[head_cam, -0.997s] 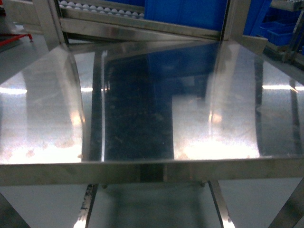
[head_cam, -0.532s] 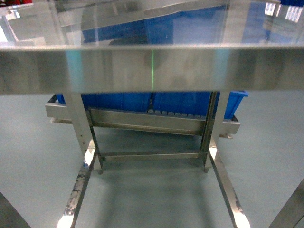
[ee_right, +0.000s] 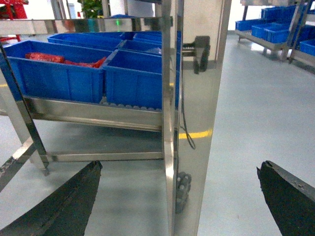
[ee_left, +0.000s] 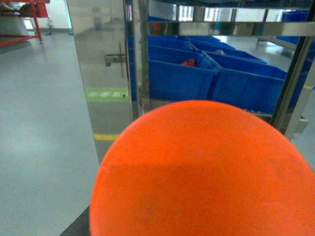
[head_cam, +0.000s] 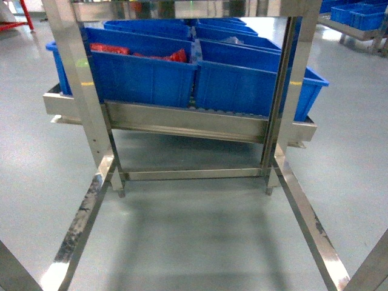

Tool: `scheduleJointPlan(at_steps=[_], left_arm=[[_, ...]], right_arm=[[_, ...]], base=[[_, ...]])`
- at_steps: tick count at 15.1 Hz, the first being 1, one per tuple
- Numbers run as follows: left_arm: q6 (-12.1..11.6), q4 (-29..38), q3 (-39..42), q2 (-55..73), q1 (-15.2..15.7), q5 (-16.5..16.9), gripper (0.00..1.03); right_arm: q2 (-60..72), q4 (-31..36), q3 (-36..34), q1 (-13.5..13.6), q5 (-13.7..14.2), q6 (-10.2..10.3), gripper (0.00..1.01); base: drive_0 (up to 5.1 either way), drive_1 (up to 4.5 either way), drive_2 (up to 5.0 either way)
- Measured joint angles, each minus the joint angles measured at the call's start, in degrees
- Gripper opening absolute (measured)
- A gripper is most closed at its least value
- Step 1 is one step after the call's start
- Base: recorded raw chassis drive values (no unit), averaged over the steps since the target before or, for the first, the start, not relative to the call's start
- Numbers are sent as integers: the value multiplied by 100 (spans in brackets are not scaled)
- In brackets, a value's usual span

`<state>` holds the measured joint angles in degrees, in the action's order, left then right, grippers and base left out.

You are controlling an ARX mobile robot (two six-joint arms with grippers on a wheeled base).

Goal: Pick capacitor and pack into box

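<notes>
Nowhere in the three views did the pink box or a capacitor show, so which way either lay from the arms could not be told. The head camera looked down beneath a steel frame (head_cam: 91,115) at blue crates (head_cam: 145,73) on a low roller shelf (head_cam: 182,121), some holding red items (head_cam: 170,56). The right hand (ee_right: 179,196) was wide open and empty, its two dark fingers (ee_right: 64,206) at the frame's lower corners, facing a steel upright (ee_right: 172,98). An orange dome (ee_left: 202,172) filled the left wrist view; that hand was partly closed, most likely holding it. Neither arm looked nearer anything to pick.
</notes>
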<state>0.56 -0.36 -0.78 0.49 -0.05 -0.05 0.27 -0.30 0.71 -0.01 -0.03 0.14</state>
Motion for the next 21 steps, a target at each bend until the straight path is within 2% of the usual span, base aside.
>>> scheduleJointPlan(at_steps=[13, 21], left_arm=[[-17, -7, 0, 0, 0, 4, 44], [-50, -4, 0, 0, 0, 2, 44]], right_arm=[[0, -2, 0, 0, 2, 0, 98], [0, 13, 0, 0, 4, 0, 98]], base=[[0, 0, 0], [-491, 250, 250]])
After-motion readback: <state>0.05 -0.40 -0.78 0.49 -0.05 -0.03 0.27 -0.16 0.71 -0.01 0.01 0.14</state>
